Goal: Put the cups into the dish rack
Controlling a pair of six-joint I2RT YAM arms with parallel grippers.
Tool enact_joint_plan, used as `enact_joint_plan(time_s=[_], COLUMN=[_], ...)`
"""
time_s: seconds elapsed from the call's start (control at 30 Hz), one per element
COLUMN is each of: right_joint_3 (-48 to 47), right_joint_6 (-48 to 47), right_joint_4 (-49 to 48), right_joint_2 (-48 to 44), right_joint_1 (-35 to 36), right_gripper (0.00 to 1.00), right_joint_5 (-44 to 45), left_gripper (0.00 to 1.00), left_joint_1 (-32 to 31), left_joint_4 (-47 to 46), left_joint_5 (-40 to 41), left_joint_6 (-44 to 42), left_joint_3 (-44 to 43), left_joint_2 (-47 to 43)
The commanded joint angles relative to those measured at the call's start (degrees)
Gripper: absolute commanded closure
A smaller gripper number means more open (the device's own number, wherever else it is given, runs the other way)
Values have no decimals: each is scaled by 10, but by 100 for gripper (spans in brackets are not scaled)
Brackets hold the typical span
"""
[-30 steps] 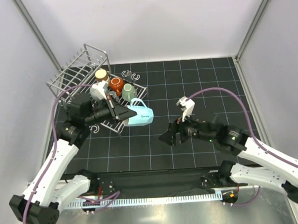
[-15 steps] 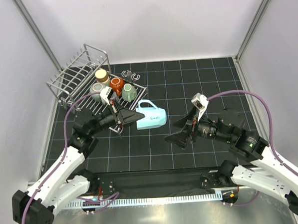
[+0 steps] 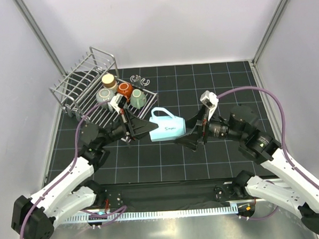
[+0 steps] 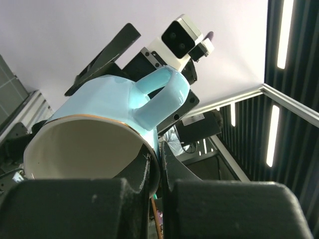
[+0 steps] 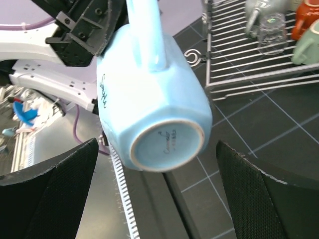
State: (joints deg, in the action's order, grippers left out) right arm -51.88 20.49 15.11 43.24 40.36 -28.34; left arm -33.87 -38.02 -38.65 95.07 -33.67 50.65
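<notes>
Just off the dish rack's [image 3: 77, 83] front right corner, the light blue mug [image 3: 165, 129] hangs in the air on its side, clear of the bars. My left gripper [image 3: 140, 130] is clamped on its rim, one finger inside and one outside the wall. That's a thin pinch, and it leaves the body and base free.

Right gripper [image 3: 188, 138] is spread wide with nothing in it. The right wrist view has the mug base dead centre between the pads with a gap either side, so no contact as far as I can tell. I read it as a handover to get a better hold before racking.

On the rack sit the grey mug [image 3: 104, 94], orange-red cup [image 3: 125, 89], mint green cup [image 3: 137, 97], beige cup [image 3: 108, 79] and clear glass [image 5: 271, 32].

Versus a second ago, the mug was close by the rack's front edge and the right gripper well apart from it. Now the mug is further from the rack and the right gripper is up at its base.
</notes>
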Motion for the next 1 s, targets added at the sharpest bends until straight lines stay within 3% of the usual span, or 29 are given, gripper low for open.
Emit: enact_joint_plan(time_s=[0.0,0.23,0.67,0.73,0.77,0.83,0.9,0.93,0.97], right_joint_3=[-15,-2,20,26,27,30,29,27,28], right_joint_6=[6,28,88,107,114,131,134,134,134], right_joint_4=[-63,-124,-177,-196,-203,-220,-226,-227,-227], right_joint_2=[21,17,-6,-10,-10,-9,-6,-6,-5], right_joint_1=[-3,-4,-3,-4,-5,-4,-4,-3,-3], right_gripper=[0,3,34,46,58,63,60,52,30], right_joint_5=[-68,-80,-81,-82,-87,-90,-97,-101,-102], left_gripper=[100,100,100,100,100,100,100,100,99], left_joint_1=[-10,-44,-87,-88,-88,-90,-91,-91,-90], left_joint_4=[-117,-153,-224,-224,-224,-224,-224,-224,-224], left_joint_5=[25,53,89,93,98,102,104,103,104], left_joint_6=[28,37,37,35,34,31,31,31,29], left_joint_3=[-13,-3,-2,4,7,16,19,21,21], left_joint_2=[5,32,72,74,74,74,74,72,71])
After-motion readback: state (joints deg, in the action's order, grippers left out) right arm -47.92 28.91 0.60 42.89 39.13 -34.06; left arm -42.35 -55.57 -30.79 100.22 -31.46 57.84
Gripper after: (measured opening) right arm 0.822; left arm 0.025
